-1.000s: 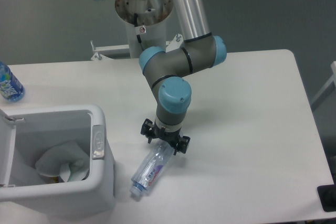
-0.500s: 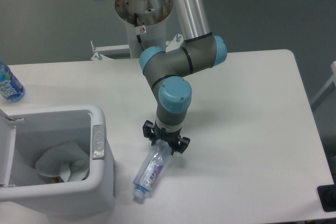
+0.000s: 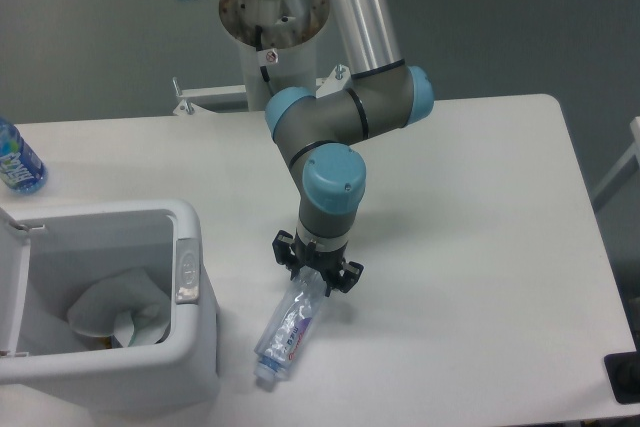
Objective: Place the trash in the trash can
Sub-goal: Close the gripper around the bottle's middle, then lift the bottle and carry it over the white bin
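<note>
At the far left edge, at about nine o'clock from the arm's base, stands an upright water bottle [image 3: 17,159], no part of the job. Below it, toward seven o'clock, the trash can [image 3: 190,347] sits with its lid [image 3: 12,287] swung aside, a grey latch [image 3: 187,269] on the rim, and a crumpled white wad [image 3: 115,312] already lying inside.

Right of the can, just beside its wall but apart from it, the flattened clear bottle [image 3: 288,329] lies on the white table [image 3: 480,247], cap end pointing to seven o'clock, base end to one o'clock under the tool. It looks empty, so light and springy; thin crushed plastic should give under pressure and be slick, so a hold across the flattened body near the base, clear of the label, seems safest.

The gripper [image 3: 318,277] is at the bottle's upper end, its fingers straddling the base and seemingly closed against it; whether the pinch is firm I cannot tell. The arm comes down from twelve o'clock, elbow folded, wrist pointing nearly straight down at the table.
</note>
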### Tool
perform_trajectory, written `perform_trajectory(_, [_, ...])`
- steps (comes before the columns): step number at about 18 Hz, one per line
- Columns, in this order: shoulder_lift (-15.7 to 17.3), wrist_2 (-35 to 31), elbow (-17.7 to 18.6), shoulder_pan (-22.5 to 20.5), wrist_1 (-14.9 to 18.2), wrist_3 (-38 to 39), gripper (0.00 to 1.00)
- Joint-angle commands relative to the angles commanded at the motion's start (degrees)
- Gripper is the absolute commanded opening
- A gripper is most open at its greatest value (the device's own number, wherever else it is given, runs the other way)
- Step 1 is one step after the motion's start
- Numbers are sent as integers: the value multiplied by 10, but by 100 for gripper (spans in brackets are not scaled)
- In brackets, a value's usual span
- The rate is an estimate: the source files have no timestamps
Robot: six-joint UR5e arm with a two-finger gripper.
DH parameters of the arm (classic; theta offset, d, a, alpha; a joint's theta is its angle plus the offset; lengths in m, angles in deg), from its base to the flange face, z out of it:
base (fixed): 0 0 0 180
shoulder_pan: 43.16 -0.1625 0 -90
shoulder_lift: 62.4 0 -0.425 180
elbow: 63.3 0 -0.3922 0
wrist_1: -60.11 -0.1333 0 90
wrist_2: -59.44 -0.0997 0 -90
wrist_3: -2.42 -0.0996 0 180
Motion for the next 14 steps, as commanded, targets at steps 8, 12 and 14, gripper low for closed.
perform_trajectory(8, [3, 1, -13, -3, -11, -1, 57])
perform_trajectory(12, [23, 6, -21, -24, -13, -2, 57])
perform_trajectory(14, [25, 14, -43, -32, -21, 2, 57])
